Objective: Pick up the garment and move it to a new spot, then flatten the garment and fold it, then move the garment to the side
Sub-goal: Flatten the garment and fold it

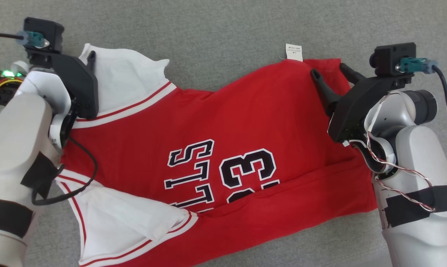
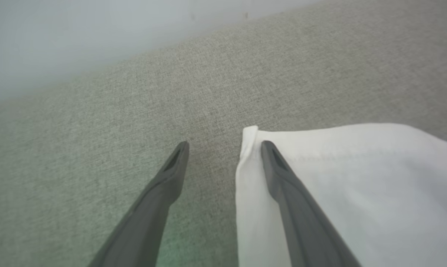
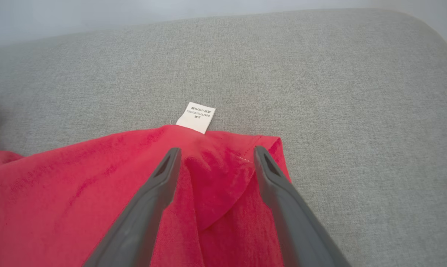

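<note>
Garment (image 1: 216,122) lies spread on the grey upholstered surface (image 1: 223,26), a red jersey with white sleeves and red-and-white trim. Its long axis runs across the head view. The sleeve end is towards the robot's left and the plain red hem end towards its right. The white care label (image 1: 294,52) sticks out from the jersey's far edge, close to the hem end, and lies flat on the grey fabric.

Far to the left of the care label, one white sleeve (image 1: 123,81) fans out at the far edge. The other sleeve (image 1: 127,218) is on the side of the jersey opposite the label. Along that same near side a strip of red cloth is folded over, covering part of the black, white-edged number (image 1: 247,168) and lettering (image 1: 190,174).

The right gripper (image 3: 215,152) sits just right of the care label with its fingers apart over the rumpled red hem corner, gripping nothing.

The left gripper (image 2: 224,146), well left of the label, is also spread. One of its fingers (image 2: 282,178) lies over the corner of the far white sleeve and the other over bare grey fabric, so the sleeve's edge is between them.
</note>
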### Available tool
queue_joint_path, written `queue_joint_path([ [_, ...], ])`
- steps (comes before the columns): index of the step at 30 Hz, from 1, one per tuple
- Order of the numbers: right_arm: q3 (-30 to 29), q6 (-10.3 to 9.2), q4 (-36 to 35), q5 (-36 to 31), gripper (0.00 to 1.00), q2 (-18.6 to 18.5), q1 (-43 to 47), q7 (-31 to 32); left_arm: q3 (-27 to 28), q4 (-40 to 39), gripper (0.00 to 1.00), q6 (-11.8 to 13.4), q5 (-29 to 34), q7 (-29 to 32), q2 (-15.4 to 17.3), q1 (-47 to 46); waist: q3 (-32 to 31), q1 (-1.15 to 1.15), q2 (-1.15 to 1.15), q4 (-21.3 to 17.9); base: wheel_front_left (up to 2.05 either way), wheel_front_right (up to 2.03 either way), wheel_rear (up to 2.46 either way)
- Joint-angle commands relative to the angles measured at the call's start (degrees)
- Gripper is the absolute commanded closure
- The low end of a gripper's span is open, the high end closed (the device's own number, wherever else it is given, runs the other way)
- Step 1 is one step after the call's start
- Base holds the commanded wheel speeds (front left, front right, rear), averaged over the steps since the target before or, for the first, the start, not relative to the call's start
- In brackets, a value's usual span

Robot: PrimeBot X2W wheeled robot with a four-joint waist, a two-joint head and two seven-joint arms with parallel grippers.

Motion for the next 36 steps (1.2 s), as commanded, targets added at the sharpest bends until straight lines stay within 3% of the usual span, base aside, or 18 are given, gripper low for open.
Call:
queue_joint_path([
  [1,0.5,-0.12,0.4,-0.1,0.0,0.4,-0.5,-0.1,-0.2,1.2,0.19,0.3,0.3,0.5,0.3,-0.5,0.4,0.0,-0.01,-0.5,0.0,0.0,0.0],
  [2,0.7,-0.12,0.7,-0.2,0.0,0.3,-0.7,0.0,-0.2,1.7,0.55,0.2,0.1,0.9,0.1,-0.6,0.4,0.0,-0.01,-0.5,0.0,0.0,0.0],
  [3,1.0,-0.12,1.0,-0.2,0.0,0.2,-0.7,0.4,-0.4,2.2,0.63,0.1,-0.1,1.5,-0.2,-0.7,0.5,0.0,-0.01,-0.6,0.0,0.0,0.0],
  [4,1.2,-0.12,1.1,-0.1,0.0,0.1,-0.8,0.5,-0.3,2.6,0.86,0.0,-0.5,2.1,-0.5,-0.8,0.6,0.0,-0.01,-0.6,0.0,0.0,0.0],
  [5,1.4,-0.12,1.2,0.0,0.0,0.0,-0.9,0.8,-0.3,3.0,1.0,-0.3,-0.8,2.6,-0.6,-0.8,0.7,0.0,-0.01,-0.6,0.0,0.0,0.0],
  [10,1.3,-0.12,2.5,-0.1,0.0,-0.4,-1.9,3.9,-0.2,3.5,1.0,-2.2,-2.9,4.8,-1.2,-1.1,0.9,0.0,-0.01,-0.5,0.0,0.0,0.0],
  [20,-4.1,-0.12,4.9,-4.1,0.0,1.6,-6.8,10.3,-0.1,1.4,1.0,-2.7,-3.4,5.2,-0.2,-2.2,2.0,0.0,-0.01,0.5,0.0,0.0,0.0],
  [21,-4.5,-0.12,5.0,-4.4,0.09,1.9,-7.1,10.8,-0.1,1.1,1.0,-2.5,-3.3,5.1,-0.2,-2.4,2.2,0.0,-0.01,0.7,0.0,0.0,0.0],
  [25,-5.8,-0.12,5.5,-5.8,0.22,3.1,-7.1,13.0,-0.3,0.1,1.0,-2.4,-3.6,5.6,-0.1,-2.4,2.6,0.0,-0.01,1.2,0.0,0.0,0.0],
  [26,-6.2,-0.12,5.4,-6.1,0.32,3.3,-7.0,13.2,-0.4,-0.2,1.0,-2.3,-3.6,5.7,0.0,-2.5,2.7,0.0,-0.01,1.2,0.0,0.0,0.0],
  [28,-7.3,-0.12,5.4,-6.7,0.42,3.7,-6.8,13.6,-0.4,-0.8,1.0,-2.1,-3.6,5.8,0.0,-2.6,3.0,0.0,-0.01,1.3,0.0,0.0,0.0],
  [36,-8.4,-0.12,5.4,-7.2,0.58,5.2,-6.4,14.0,-0.7,-2.2,1.0,-1.7,-3.7,5.6,0.5,-3.1,3.4,0.0,-0.01,1.0,0.0,0.0,0.0],
])
